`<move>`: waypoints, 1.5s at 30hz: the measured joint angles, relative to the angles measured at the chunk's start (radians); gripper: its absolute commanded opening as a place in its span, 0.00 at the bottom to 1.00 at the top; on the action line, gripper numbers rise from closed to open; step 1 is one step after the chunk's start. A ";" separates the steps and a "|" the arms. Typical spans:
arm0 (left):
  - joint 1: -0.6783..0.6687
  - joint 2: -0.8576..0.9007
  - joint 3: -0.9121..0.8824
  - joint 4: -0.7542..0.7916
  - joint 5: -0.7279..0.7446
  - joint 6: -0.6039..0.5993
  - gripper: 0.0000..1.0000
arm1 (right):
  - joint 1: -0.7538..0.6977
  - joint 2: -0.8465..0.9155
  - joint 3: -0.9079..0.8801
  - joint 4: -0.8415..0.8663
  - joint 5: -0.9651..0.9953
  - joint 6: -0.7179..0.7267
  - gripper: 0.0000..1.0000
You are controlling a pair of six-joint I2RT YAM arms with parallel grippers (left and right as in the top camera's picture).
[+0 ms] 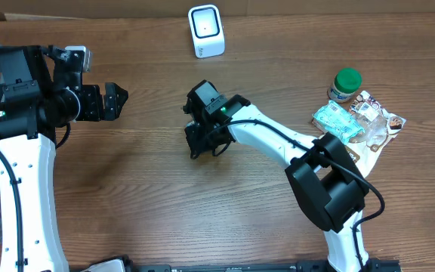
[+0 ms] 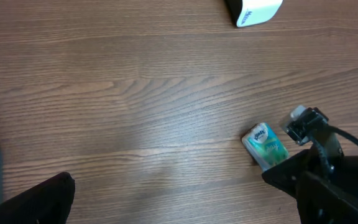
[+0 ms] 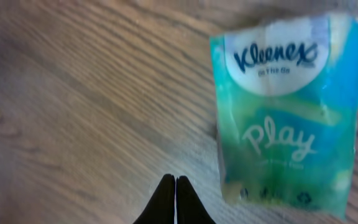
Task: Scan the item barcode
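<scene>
The pack (image 3: 288, 112) is not yet gripped by the closed right gripper (image 3: 176, 183) nor brought to the scanner (image 1: 205, 30); left gripper (image 1: 119, 100) open.

Brown wooden table (image 1: 127, 189) with straight visible grain and a smooth, low-sheen finish. The tissue pack (image 3: 284, 112) is wrapped in thin glossy plastic film (slightly wrinkled near its edges). The scanner (image 1: 206, 30) is smooth white plastic, faintly shiny. The right gripper (image 3: 176, 199) looks matt black. The packets (image 1: 376, 121) have crinkled, shiny wrappers.
</scene>
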 measured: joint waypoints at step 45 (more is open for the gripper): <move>0.000 0.000 0.000 0.000 0.000 0.000 1.00 | -0.229 -0.077 -0.083 0.153 0.026 0.387 0.60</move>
